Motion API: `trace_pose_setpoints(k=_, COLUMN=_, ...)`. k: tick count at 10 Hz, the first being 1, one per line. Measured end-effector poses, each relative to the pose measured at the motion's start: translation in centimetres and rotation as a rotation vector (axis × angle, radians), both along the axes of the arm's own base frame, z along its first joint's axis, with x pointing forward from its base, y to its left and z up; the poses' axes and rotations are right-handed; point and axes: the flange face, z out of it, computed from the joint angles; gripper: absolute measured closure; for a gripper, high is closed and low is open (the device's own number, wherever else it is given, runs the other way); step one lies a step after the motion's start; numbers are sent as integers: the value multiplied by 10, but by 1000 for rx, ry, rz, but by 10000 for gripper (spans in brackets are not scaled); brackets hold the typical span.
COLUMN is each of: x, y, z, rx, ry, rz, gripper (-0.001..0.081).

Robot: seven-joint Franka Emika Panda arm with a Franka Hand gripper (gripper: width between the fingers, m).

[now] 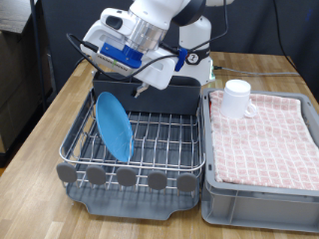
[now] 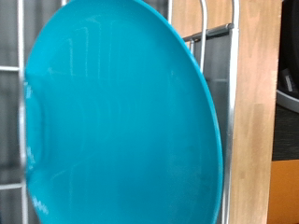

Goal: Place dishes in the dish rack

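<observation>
- The light-blue plate [image 1: 114, 125] stood on edge in the dish rack [image 1: 159, 139], just below the end effector [image 1: 138, 88].
- Whether the end effector's fingers were spread or closed could not be told.
- The white mug [image 1: 236, 98] sat well off toward the exterior view's right.
- Judged risk: the leaning plate could tip if the wires held it loosely.

This is looking like a robotics lab staging a kitchen scene. A white robot arm [image 1: 150, 30] is working over a pale wooden tabletop [image 1: 60, 110], with a black curtain hanging behind it, a silver wire dish rack [image 1: 135, 144] and a grey plastic crate [image 1: 261, 184] lined with red-and-white checked cloth [image 1: 269, 129].

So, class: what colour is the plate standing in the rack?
Light blue, almost turquoise; the plate shows best in the wrist view.
</observation>
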Motion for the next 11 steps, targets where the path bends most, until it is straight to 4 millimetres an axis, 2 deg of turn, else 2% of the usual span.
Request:
trace_pose_setpoints(k=6, x=-2, y=4, z=80, rx=138, ry=42, rz=-19, gripper=3)
trace_pose_setpoints(k=7, x=-4, y=6, z=86, rx=143, ry=50, rz=-24, gripper=3)
trace_pose_setpoints(k=9, x=-4, y=8, z=83, rx=147, ry=82, rz=14, gripper=3)
trace_pose_setpoints(k=10, x=-3, y=18, z=85, rx=166, ry=130, rz=42, gripper=3)
trace_pose_setpoints(k=11, x=-1, y=35, z=89, rx=196, ry=165, rz=72, gripper=3)
